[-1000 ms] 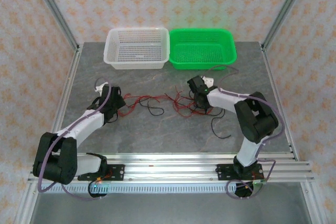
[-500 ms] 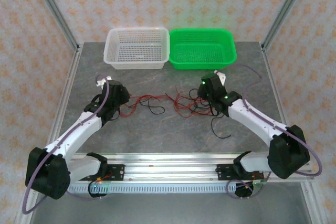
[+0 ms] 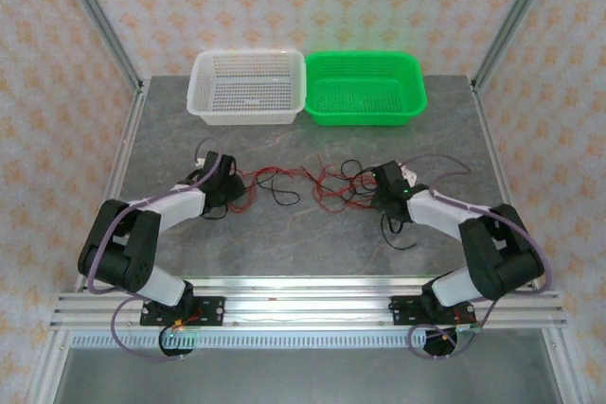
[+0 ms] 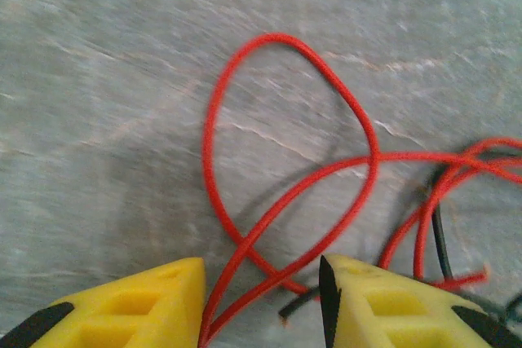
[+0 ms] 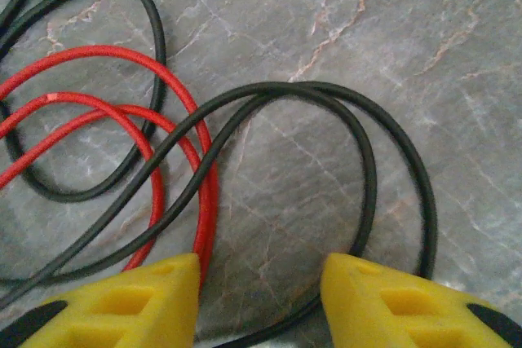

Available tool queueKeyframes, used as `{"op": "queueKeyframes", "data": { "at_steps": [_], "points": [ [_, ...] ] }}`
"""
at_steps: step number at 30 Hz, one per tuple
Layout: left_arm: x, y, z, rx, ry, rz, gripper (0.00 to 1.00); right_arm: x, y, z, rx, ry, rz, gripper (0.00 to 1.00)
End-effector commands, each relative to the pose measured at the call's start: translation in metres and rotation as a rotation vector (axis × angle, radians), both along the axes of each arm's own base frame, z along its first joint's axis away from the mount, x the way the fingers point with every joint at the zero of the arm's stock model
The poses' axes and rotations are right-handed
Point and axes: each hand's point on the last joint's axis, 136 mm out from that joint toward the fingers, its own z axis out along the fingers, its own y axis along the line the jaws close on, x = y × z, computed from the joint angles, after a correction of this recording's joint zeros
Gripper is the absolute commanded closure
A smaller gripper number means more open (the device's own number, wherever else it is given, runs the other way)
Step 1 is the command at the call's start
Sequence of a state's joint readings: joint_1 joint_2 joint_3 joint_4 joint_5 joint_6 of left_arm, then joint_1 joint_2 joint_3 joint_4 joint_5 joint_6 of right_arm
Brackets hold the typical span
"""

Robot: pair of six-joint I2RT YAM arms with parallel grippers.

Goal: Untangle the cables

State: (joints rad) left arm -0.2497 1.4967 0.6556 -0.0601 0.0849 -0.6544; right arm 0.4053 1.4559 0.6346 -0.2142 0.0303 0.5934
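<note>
The cables [image 3: 305, 186] lie as a loose tangle of thin red and black strands across the middle of the grey table. My left gripper [image 3: 227, 193] sits low at the tangle's left end. In the left wrist view it [image 4: 263, 299] is open, and two red strands [image 4: 207, 132] of a crossed loop run between its yellow fingertips [image 4: 155, 303]. My right gripper [image 3: 383, 198] is at the tangle's right end. In the right wrist view it [image 5: 261, 295] stands open over bare table, a black loop [image 5: 269, 89] curving round its right fingertip and red strands [image 5: 122, 53] beside its left one.
A white basket [image 3: 248, 113] and a green basket [image 3: 365, 113] stand side by side at the back of the table [image 3: 312, 248]. One black strand [image 3: 398, 234] curls near the right arm. Aluminium frame posts rise at both back corners.
Both arms have folded back and lowered. The left gripper slid right onto the red loop; the right gripper came nearer and down to the tangle's right end. The cables have shifted a little at both ends.
</note>
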Motion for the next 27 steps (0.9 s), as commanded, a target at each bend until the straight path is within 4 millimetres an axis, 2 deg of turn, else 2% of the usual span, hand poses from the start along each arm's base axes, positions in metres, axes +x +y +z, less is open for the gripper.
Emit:
{"op": "queueKeyframes", "data": {
  "at_steps": [1, 6, 8, 11, 16, 19, 23, 27],
  "points": [
    [-0.003, -0.019, -0.001, -0.063, -0.027, -0.023, 0.58, 0.006, 0.035, -0.012, 0.177, 0.011, 0.029, 0.57],
    [-0.014, -0.039, 0.000, -0.124, -0.043, -0.053, 0.58, 0.023, 0.082, 0.001, 0.275, -0.016, 0.116, 0.57],
    [-0.014, -0.043, 0.010, -0.137, -0.066, -0.060, 0.58, 0.032, 0.102, 0.011, 0.293, -0.035, 0.156, 0.57],
    [-0.012, -0.043, 0.032, -0.144, -0.111, -0.067, 0.58, 0.047, 0.122, 0.028, 0.304, -0.074, 0.201, 0.57],
    [-0.011, -0.042, 0.081, -0.154, -0.212, -0.083, 0.57, 0.069, 0.134, 0.059, 0.291, -0.136, 0.245, 0.57],
    [-0.015, -0.040, 0.105, -0.160, -0.260, -0.091, 0.54, 0.075, 0.139, 0.078, 0.297, -0.168, 0.272, 0.57],
    [-0.022, -0.035, 0.124, -0.152, -0.292, -0.092, 0.48, 0.075, 0.133, 0.091, 0.271, -0.179, 0.268, 0.57],
    [-0.029, -0.027, 0.132, -0.126, -0.306, -0.077, 0.47, 0.059, 0.126, 0.088, 0.273, -0.145, 0.243, 0.57]
  ]
}}
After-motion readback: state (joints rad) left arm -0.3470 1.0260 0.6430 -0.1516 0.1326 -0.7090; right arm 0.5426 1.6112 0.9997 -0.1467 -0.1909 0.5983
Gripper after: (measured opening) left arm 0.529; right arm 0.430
